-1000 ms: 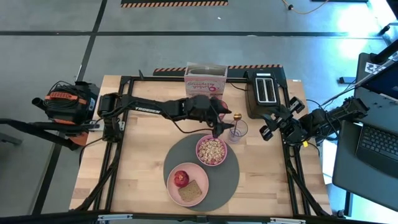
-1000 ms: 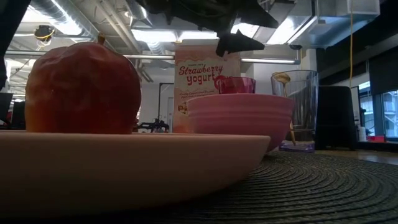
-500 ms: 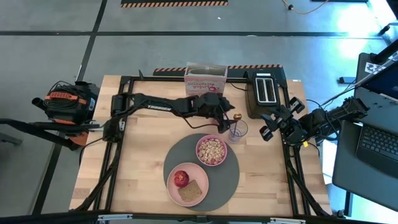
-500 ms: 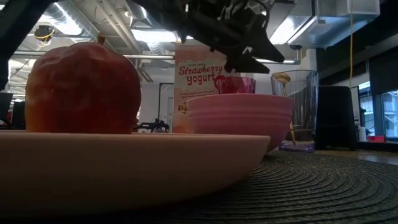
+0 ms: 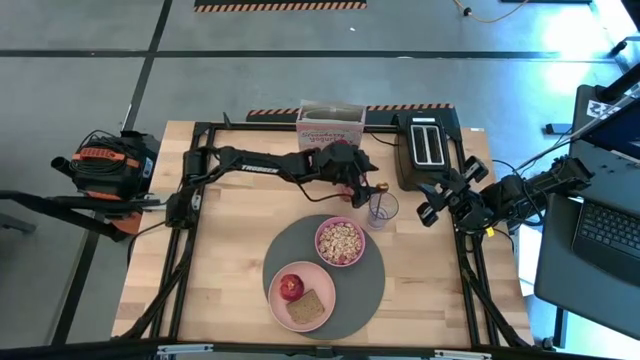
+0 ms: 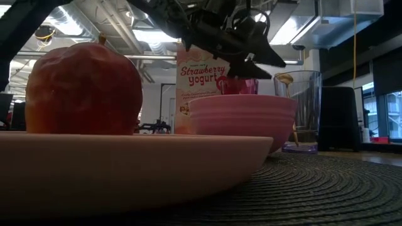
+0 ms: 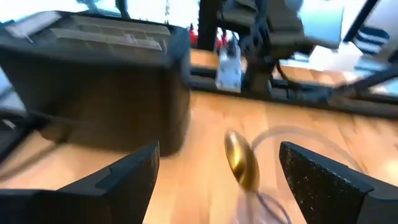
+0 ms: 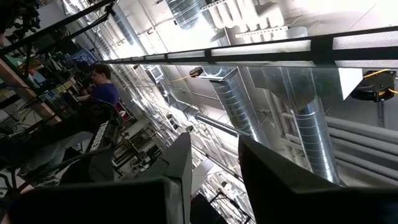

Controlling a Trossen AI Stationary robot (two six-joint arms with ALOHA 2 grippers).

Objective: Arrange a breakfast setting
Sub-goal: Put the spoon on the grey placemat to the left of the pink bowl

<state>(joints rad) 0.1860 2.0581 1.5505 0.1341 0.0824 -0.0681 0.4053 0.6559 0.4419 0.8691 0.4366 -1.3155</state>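
The round dark-grey mat (image 5: 360,290) holds the pink bowl (image 5: 340,241) of cereal and the pink plate (image 5: 302,296) with the red apple (image 5: 291,286) and the brown toast (image 5: 310,306). The clear glass (image 5: 384,210) stands off the mat's far right edge, and the small spoon (image 7: 241,158) stands in it. The pink tumbler (image 6: 239,86) shows behind the bowl. The cereal box (image 5: 330,125) stands at the far edge. My left gripper (image 5: 370,183) is open above the glass, its fingers on either side of the spoon's gold end without touching it. My right gripper (image 5: 428,210) waits open at the right.
A black toaster (image 5: 425,146) stands at the far right, close beside the glass and my left gripper. The right arm lies along the table's right edge. Bare wood lies left of the mat. A person shows in the room in the right wrist view (image 8: 102,84).
My left gripper has come down a little by the glass, with a small level shift, and has tipped so that its fingers point at the spoon's gold end. The tableware has stayed in place.
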